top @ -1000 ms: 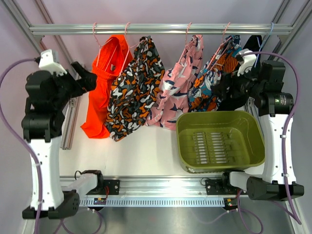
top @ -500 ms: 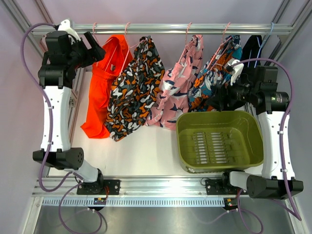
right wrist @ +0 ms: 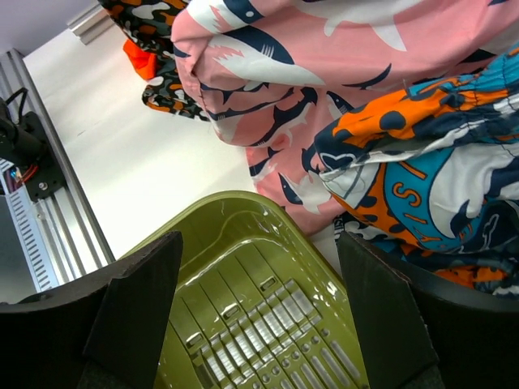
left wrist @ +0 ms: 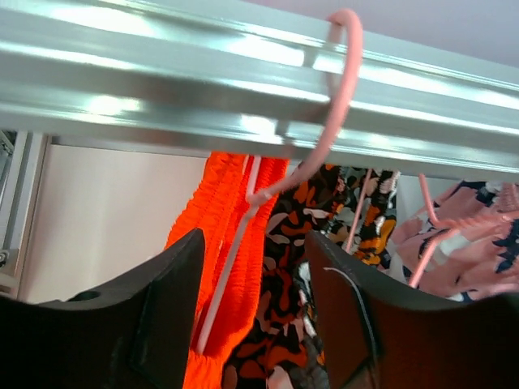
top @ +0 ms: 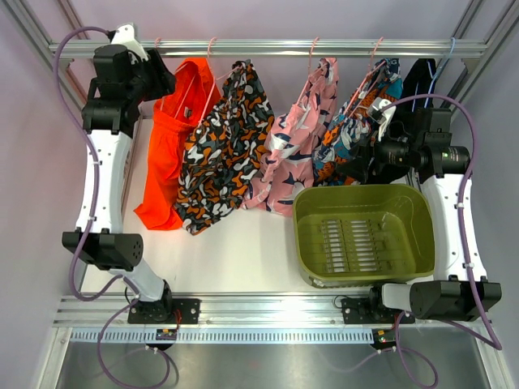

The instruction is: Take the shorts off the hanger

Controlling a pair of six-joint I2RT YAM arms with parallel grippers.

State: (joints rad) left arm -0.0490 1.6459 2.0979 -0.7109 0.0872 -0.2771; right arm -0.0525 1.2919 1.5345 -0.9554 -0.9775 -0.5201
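1. Shorts in five pairs hang in a row from the rail (top: 268, 49) across the far side of the table (top: 243, 251), each pair on its own hanger.
2. From left to right they are the orange shorts (top: 166, 154), the camouflage shorts (top: 223, 154), the pink shorts (top: 296, 138), the teal shorts (top: 353, 134) and the black shorts (top: 420, 74). The black pair is mostly hidden behind the right arm.
3. The left gripper (top: 156, 81) is raised to the rail at the far left, just beside the top of the orange shorts.
4. In the left wrist view its fingers (left wrist: 162, 308) stand apart, and the orange waistband and a pale hanger arm show in the gap between them. A pink hanger hook (left wrist: 340, 89) loops over the rail just above. The finger edges are blurred, so I cannot tell whether either one touches the fabric.
5. The right gripper (top: 361, 166) sits at the lower part of the teal shorts, over the far rim of the green bin (top: 308, 235).
6. Its jaws are spread wide and hold nothing. In the right wrist view the bin shows between them, with pink and teal fabric beyond.
7. The bin stands on the right half of the table, nearer than the hanging row.
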